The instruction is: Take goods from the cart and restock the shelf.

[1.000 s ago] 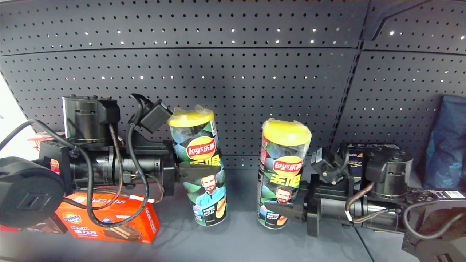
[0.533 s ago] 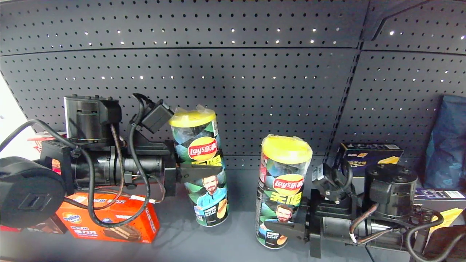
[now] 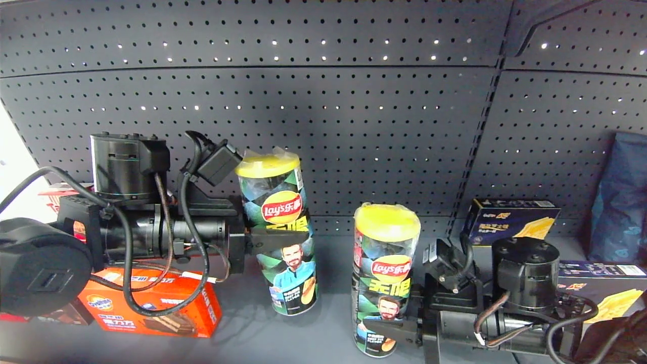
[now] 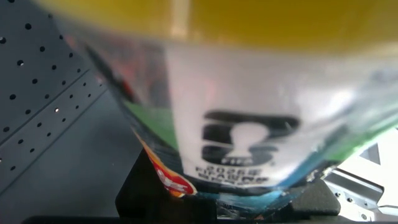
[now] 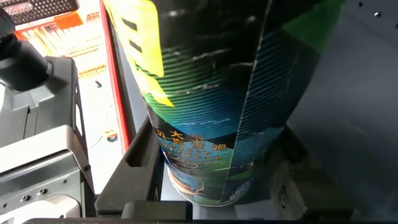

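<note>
Two tall chip cans with yellow lids stand upright over the dark shelf board (image 3: 328,303). My left gripper (image 3: 283,235) is shut on the left chip can (image 3: 277,202) around its middle, coming in from the left. That can's base is at or just above the board. My right gripper (image 3: 386,324) is shut on the lower part of the right chip can (image 3: 386,253), near the shelf's front edge. The left wrist view has the left can (image 4: 249,124) very close up. In the right wrist view the right can (image 5: 230,112) sits between the two dark fingers.
An orange snack box (image 3: 151,306) lies under my left arm. A dark box (image 3: 510,220) stands at the back right, another (image 3: 601,283) lies flat behind my right arm, and a blue bag (image 3: 624,197) leans at the far right. The pegboard wall (image 3: 323,126) closes the back.
My right gripper has carried its can down and toward the shelf's front, slightly leftward. The left arm and its can have barely moved.
</note>
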Controlling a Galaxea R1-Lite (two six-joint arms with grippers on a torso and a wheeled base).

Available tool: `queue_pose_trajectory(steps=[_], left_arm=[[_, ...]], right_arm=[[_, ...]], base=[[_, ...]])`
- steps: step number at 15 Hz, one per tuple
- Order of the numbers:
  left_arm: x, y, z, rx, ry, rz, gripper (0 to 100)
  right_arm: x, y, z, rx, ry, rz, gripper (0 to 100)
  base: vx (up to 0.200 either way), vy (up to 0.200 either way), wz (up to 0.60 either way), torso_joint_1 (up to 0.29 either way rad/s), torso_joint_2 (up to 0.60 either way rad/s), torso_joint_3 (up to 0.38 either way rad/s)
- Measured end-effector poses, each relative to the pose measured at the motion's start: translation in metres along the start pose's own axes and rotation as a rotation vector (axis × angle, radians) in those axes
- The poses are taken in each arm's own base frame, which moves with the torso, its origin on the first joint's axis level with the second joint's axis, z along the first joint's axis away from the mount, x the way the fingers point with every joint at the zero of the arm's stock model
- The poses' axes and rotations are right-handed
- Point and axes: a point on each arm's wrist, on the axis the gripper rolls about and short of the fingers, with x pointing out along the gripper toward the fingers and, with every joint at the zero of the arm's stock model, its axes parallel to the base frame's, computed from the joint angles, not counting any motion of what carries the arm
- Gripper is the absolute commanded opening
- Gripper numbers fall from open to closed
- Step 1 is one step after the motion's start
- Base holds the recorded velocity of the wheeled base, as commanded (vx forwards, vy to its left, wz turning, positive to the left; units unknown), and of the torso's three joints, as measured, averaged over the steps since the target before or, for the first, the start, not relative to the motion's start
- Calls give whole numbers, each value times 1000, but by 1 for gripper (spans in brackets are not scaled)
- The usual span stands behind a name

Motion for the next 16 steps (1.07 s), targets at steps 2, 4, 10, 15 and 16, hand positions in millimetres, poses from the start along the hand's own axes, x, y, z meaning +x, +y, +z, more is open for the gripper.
queue_pose_trajectory(steps=[2,4,10,15,16], left_arm=[[0,0,0,0,0,0,0],[0,0,0,0,0,0,0],[0,1,-1,-2,1,1,0],[0,1,-1,-3,2,2,0],[0,1,-2,-5,3,2,0]], right_arm=[[3,0,-3,7,11,4,0],[6,-2,-4,8,13,4,0],[11,-10,-8,12,11,-8,0],[12,-11,-12,22,30,-13,100],[11,-10,-12,22,29,-13,100]], base=[[0,0,0,0,0,0],[0,0,0,0,0,0],[0,0,0,0,0,0],[0,0,0,0,0,0],[0,0,0,0,0,0]])
